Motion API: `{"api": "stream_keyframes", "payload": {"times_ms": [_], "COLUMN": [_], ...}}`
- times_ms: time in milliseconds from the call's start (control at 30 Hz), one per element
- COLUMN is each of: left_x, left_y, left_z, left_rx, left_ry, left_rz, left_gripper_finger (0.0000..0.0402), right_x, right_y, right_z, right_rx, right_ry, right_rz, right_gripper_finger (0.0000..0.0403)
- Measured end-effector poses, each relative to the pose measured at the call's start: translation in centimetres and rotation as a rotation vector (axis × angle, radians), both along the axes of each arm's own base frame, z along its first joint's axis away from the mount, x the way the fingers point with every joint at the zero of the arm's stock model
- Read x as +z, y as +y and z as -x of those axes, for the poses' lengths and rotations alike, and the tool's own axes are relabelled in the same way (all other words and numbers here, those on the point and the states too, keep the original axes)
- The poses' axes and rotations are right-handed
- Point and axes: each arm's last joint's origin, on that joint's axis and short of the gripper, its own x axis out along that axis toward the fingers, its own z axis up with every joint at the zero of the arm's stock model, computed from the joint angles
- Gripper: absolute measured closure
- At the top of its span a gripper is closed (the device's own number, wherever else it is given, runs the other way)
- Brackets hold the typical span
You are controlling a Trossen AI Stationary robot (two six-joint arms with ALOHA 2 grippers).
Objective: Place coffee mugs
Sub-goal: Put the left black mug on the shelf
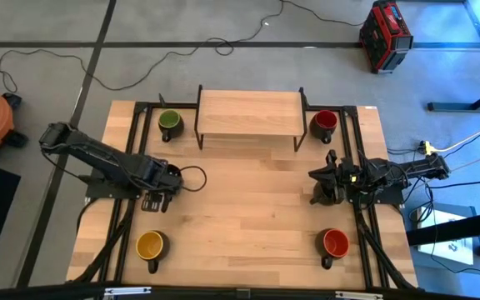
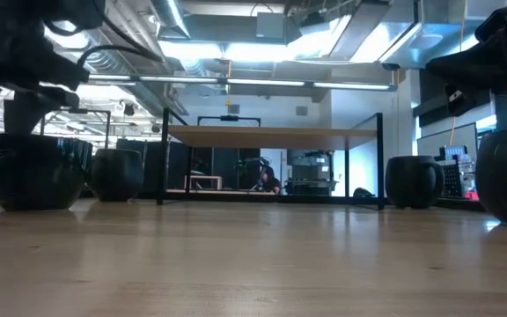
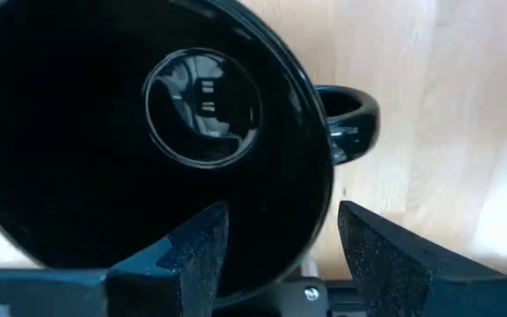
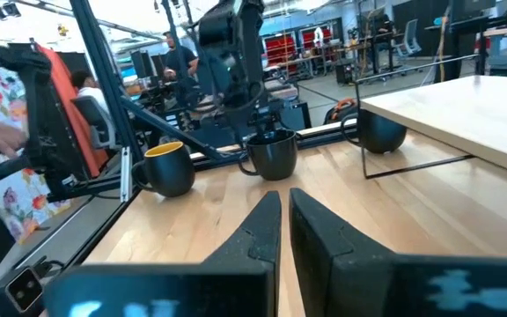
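The left gripper (image 1: 162,177) hangs over the black-lined mug (image 3: 139,141) on the worktop (image 1: 248,217), its jaws spread wide with the mug's rim between them, one finger (image 3: 192,255) inside the bowl and the other outside by the handle, not pressing the wall. The right gripper (image 1: 317,173) waits high at the far side with its jaws closed on nothing. Well clear of both stand the green mug (image 1: 170,123), dark red mug (image 1: 324,122), yellow mug (image 1: 151,247) and orange-red mug (image 1: 334,244), one near each corner.
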Motion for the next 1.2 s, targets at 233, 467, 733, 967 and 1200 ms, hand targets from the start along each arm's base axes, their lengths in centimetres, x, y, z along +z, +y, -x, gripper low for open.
{"api": "stream_keyframes", "payload": {"times_ms": [233,467,733,967,1200], "left_x": [-1.3,-1.3,-1.1,5.3,14.0], "left_y": [0.1,0.1,0.0,-0.3,0.8], "left_z": [0.4,0.2,0.1,-1.9,-3.6], "left_rx": [-0.006,-0.007,0.018,0.041,0.110], "left_ry": [0.016,-0.006,-0.002,-0.120,-0.384], "left_rz": [-0.005,0.001,0.013,0.045,0.141], "left_gripper_finger": [0.0232,0.0306,0.0380,0.0380,0.0380], "right_x": [0.0,0.0,0.0,0.0,0.1], "right_y": [0.0,0.0,0.0,-0.1,-0.2], "right_z": [0.0,0.0,0.0,0.0,0.0], "right_rx": [-0.014,-0.014,-0.014,-0.031,-0.056], "right_ry": [-0.001,-0.001,-0.001,-0.002,-0.005], "right_rz": [-0.001,-0.001,-0.001,0.000,-0.002], "right_gripper_finger": [0.0386,0.0386,0.0386,0.0386,0.0386]}}
